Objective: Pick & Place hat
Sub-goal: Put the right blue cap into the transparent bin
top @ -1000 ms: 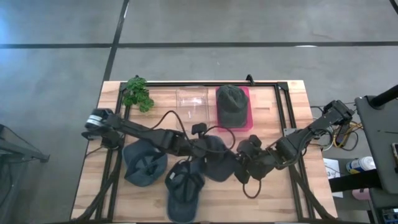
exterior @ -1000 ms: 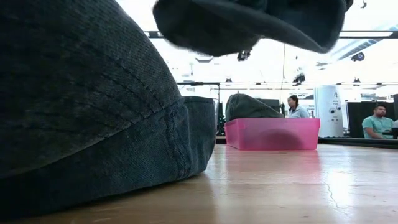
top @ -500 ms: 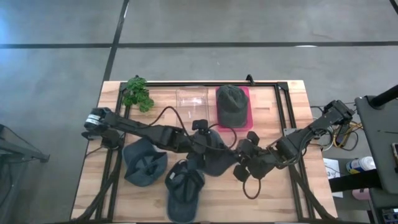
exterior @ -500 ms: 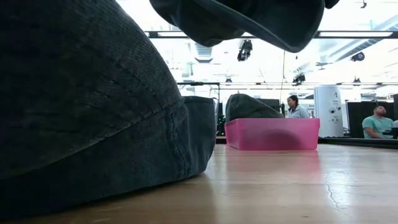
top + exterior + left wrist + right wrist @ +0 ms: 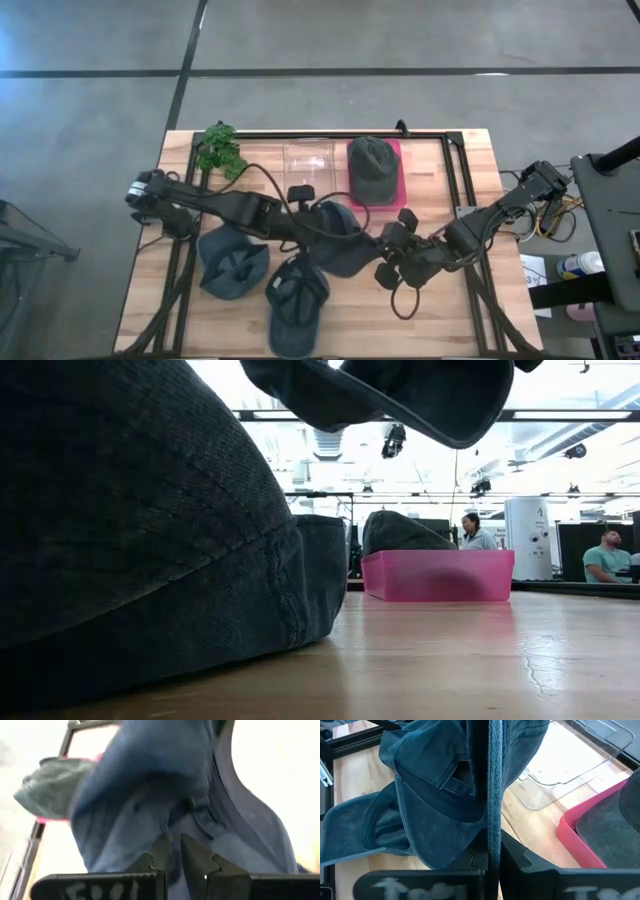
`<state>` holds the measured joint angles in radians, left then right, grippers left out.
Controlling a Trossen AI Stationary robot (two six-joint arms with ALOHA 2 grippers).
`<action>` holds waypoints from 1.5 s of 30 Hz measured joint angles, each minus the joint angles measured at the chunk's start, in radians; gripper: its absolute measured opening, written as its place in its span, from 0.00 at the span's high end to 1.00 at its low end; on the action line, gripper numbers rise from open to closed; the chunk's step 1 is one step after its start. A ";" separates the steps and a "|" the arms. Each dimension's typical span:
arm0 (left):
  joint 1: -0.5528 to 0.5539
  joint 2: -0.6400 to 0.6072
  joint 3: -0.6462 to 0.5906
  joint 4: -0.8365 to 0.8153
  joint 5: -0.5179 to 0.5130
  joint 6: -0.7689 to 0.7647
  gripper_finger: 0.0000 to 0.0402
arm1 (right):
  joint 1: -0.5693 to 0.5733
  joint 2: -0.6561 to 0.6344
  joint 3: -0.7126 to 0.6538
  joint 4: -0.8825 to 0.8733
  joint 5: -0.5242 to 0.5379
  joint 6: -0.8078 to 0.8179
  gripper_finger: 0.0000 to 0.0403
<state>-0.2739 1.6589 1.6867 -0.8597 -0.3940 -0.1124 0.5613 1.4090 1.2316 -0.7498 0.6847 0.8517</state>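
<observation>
Both my grippers pinch one denim cap [image 5: 340, 240] held above mid-table in the high view, left gripper [image 5: 322, 228] and right gripper [image 5: 385, 258] each closed on its cloth; I count four caps: this one, two blue ones [image 5: 232, 262] [image 5: 296, 300] lying on the wood, and a green cap [image 5: 373, 165] in the pink bin [image 5: 400, 150]. Low down, a cap's coarse weave [image 5: 130, 550] fills the near side, the lifted cap [image 5: 400, 395] hangs overhead. At my wrists, left fingers [image 5: 160, 857] and right fingers [image 5: 480, 860] nip soft folded fabric.

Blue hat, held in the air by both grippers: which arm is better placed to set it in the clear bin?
Probably left. The left gripper pinches the blue hat on the side facing the clear bin; the right gripper holds its far edge, farther away.
</observation>
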 joint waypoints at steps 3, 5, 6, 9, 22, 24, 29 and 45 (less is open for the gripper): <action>-0.005 0.009 -0.005 -0.045 0.046 -0.007 0.90 | -0.010 0.000 0.000 0.000 0.000 -0.011 0.97; -0.004 0.025 -0.010 -0.047 0.065 0.001 0.90 | -0.020 0.000 0.000 0.009 0.000 -0.026 0.97; -0.003 0.033 -0.016 -0.045 0.063 0.009 0.90 | -0.024 0.000 0.000 0.017 -0.001 -0.036 0.97; 0.008 0.065 -0.038 -0.009 0.053 0.061 0.90 | -0.037 0.000 0.003 0.056 -0.007 -0.070 0.97; 0.006 0.078 0.020 0.074 -0.053 0.105 0.90 | -0.057 0.000 0.004 0.017 -0.027 -0.106 0.97; -0.011 0.069 0.051 0.044 -0.055 0.104 0.90 | -0.061 -0.001 0.004 0.000 -0.024 -0.106 0.97; -0.055 0.047 0.127 -0.020 -0.112 0.060 0.90 | -0.061 -0.001 0.001 -0.086 0.006 -0.113 0.97; -0.153 0.048 0.123 -0.026 -0.137 -0.261 0.90 | -0.038 -0.026 -0.218 0.056 -0.492 -0.041 0.97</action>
<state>-0.4271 1.7072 1.8094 -0.8859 -0.5312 -0.3731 0.5236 1.3830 1.0133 -0.6941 0.1931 0.8112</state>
